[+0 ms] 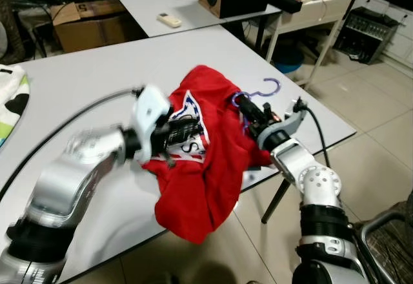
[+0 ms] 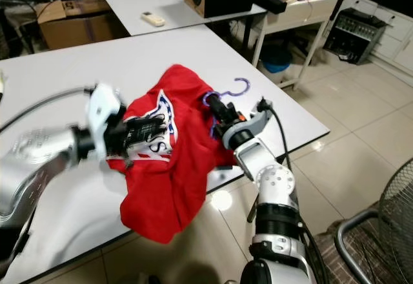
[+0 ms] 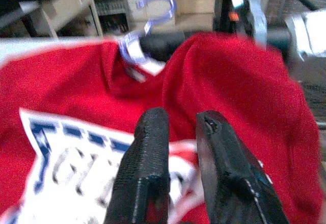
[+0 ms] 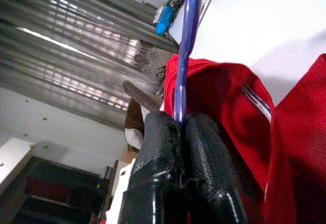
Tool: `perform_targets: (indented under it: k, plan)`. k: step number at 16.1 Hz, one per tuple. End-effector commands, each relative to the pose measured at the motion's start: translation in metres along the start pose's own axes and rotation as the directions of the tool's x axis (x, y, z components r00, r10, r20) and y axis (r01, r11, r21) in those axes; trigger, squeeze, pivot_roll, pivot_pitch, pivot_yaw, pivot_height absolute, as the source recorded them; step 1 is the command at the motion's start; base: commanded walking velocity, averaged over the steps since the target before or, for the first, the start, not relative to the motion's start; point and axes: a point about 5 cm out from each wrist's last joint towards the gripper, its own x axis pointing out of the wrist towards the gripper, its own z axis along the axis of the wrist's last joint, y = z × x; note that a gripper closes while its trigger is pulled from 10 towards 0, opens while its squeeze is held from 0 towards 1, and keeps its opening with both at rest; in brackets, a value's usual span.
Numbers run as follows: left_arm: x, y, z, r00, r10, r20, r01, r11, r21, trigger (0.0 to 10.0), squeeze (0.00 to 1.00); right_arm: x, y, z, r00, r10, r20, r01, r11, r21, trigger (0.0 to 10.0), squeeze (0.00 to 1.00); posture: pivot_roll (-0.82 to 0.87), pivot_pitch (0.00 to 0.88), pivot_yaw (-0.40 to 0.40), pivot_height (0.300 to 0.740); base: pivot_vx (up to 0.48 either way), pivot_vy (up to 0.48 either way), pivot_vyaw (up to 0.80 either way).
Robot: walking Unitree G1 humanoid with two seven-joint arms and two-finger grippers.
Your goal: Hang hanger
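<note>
**Red shirt on the hanger, held over the table edge**

The right gripper has its two black fingers pressed tight together on the purple hanger, pinching the thin stem just below the hook. The hook curls up just beyond the fingertips, clear of the cloth. The red shirt hangs bunched from the hanger right under that gripper, spilling down past the edge of the white table.

On the other side, the left gripper is up against the front of the shirt, fingers a little apart, tips on the white and blue print; whether any cloth sits between them I cannot tell. The hanger's hook shows just past its fingertips, above the collar.
</note>
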Motion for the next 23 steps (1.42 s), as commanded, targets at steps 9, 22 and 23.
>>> perform_targets:
  k: [9,22,23]
  plan:
    - [-0.042,0.01,-0.06,0.888,0.458,-0.045,-0.456,0.862,-0.22,10.0,0.0,-0.033,0.016,0.013,0.999,0.05,-0.018,-0.052,0.985,-0.162,10.0,0.0,-0.02,0.0,-0.032,0.74,0.0,0.0,0.27]
    - [-0.039,-0.014,-0.06,0.767,0.641,0.019,-0.597,0.725,-0.343,10.0,0.0,-0.086,0.016,0.011,0.985,0.014,-0.171,-0.079,0.921,-0.382,10.0,0.0,-0.02,0.0,-0.07,0.74,0.0,0.0,0.8]
    - [-0.041,-0.008,-0.056,0.704,0.705,0.089,-0.64,0.683,-0.352,10.0,0.0,-0.088,0.015,0.011,0.987,0.004,-0.162,-0.067,0.92,-0.386,10.0,0.0,-0.02,0.0,-0.057,0.74,0.0,0.0,0.8]
